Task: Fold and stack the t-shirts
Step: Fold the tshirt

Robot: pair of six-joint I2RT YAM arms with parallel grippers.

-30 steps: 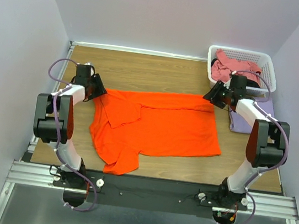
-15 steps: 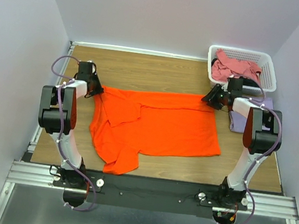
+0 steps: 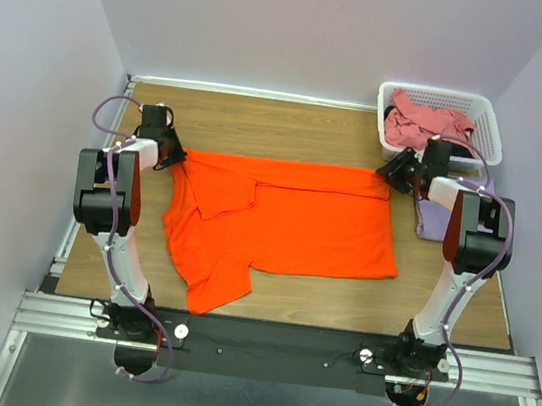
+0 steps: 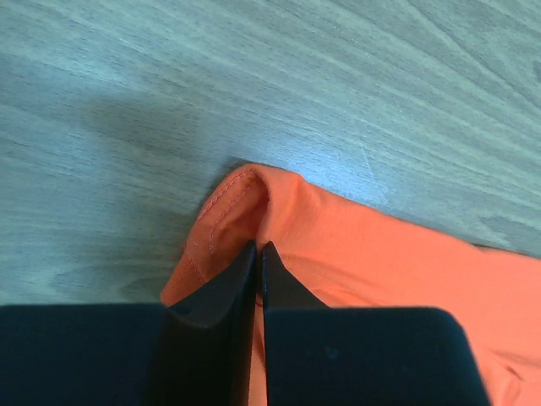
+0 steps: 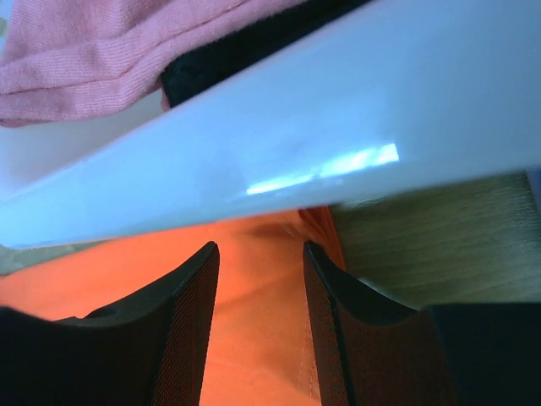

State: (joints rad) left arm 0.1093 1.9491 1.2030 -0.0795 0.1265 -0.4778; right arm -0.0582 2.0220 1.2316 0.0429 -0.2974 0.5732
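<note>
While the left pincer pinches the shoulder corner of the orange t-shirt at its tips, the right pincer stands spread over the opposite corner, just short of the basket, so it should bite cloth alone before both lift evenly.

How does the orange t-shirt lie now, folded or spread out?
Spread out. The orange t-shirt lies flat and wide across the table, with a long strip along its back edge and a sleeve flap near its left end doubled over.
</note>
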